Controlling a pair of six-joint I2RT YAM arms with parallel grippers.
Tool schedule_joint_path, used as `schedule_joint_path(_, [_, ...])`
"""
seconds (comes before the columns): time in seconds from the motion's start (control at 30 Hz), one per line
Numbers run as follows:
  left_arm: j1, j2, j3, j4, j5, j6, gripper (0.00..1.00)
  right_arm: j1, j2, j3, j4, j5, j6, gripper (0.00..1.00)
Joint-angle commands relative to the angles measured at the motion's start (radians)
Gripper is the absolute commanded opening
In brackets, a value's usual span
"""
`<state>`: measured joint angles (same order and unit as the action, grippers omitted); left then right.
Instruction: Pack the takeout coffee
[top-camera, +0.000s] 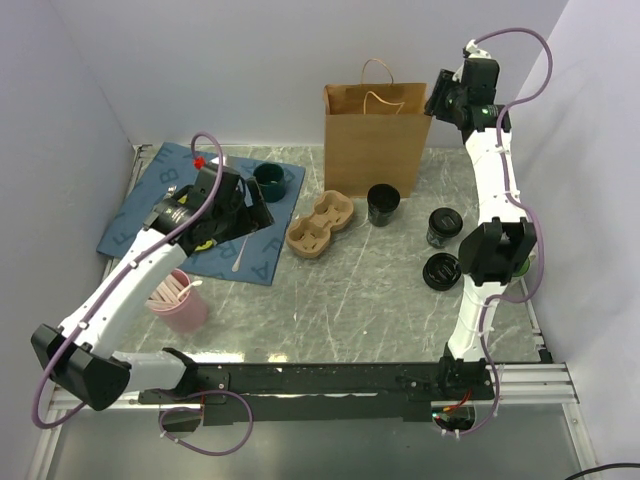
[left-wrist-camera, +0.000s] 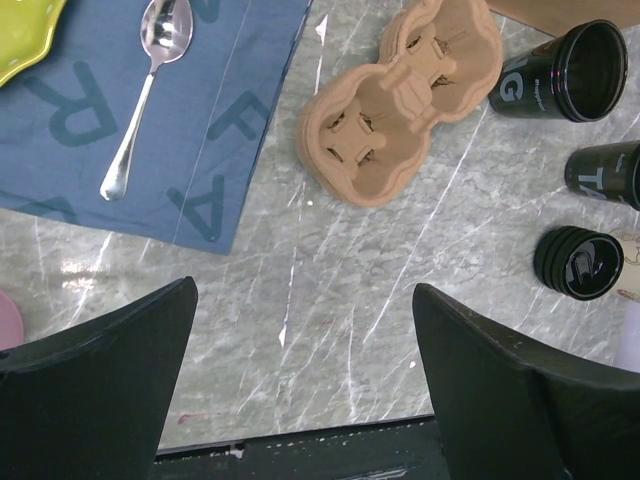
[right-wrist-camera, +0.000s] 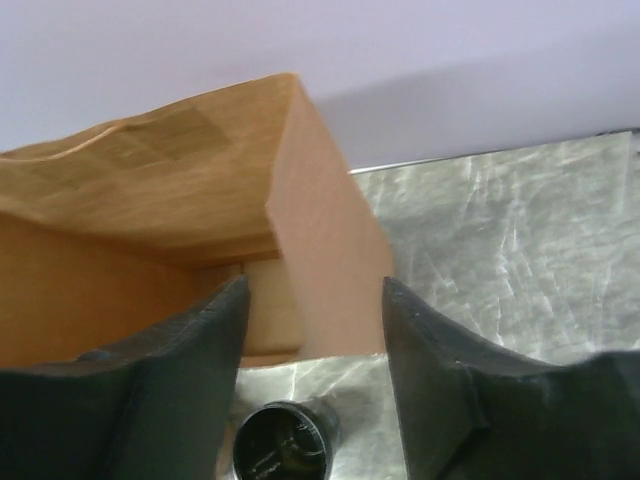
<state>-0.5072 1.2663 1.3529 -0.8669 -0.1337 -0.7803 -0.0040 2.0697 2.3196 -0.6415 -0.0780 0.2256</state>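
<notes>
A black paper cup with a black lid (top-camera: 443, 227) stands right of centre, with a stack of round black lids just in front of it. Both show at the right edge of the left wrist view: the cup (left-wrist-camera: 610, 172) and the lids. An open black cup without a lid (top-camera: 383, 205) stands before the brown paper bag (top-camera: 375, 140). My right gripper (top-camera: 440, 100) is open and empty, high by the bag's right top edge. In its wrist view it (right-wrist-camera: 315, 290) looks into the bag (right-wrist-camera: 150, 200) with the open cup (right-wrist-camera: 285, 445) below. My left gripper (top-camera: 252, 208) (left-wrist-camera: 305, 290) is open and empty over the table left of centre.
A cardboard cup carrier (top-camera: 320, 225) (left-wrist-camera: 400, 100) lies in the middle. A blue placemat (top-camera: 160, 215) at the left holds a dark green mug (top-camera: 268, 180), a spoon (left-wrist-camera: 140, 90) and a yellow plate (left-wrist-camera: 20, 35). A pink cup of straws (top-camera: 180, 300) stands front left.
</notes>
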Motion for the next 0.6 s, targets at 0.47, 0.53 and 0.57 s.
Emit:
schedule_joint_path(0.47, [0.004,-0.081,-0.017,0.04,-0.035,-0.016,0.95,-0.001,0.069,0.073,0.031,-0.108,-0.037,0.38])
schedule_joint_path(0.53, [0.006,-0.081,-0.024,0.051,-0.04,-0.022,0.94,-0.001,0.069,0.075,0.039,-0.114,-0.046,0.25])
schedule_joint_path(0.57, [0.004,-0.079,-0.021,0.052,-0.041,-0.023,0.94,-0.001,0.069,0.08,0.049,-0.117,-0.048,0.2])
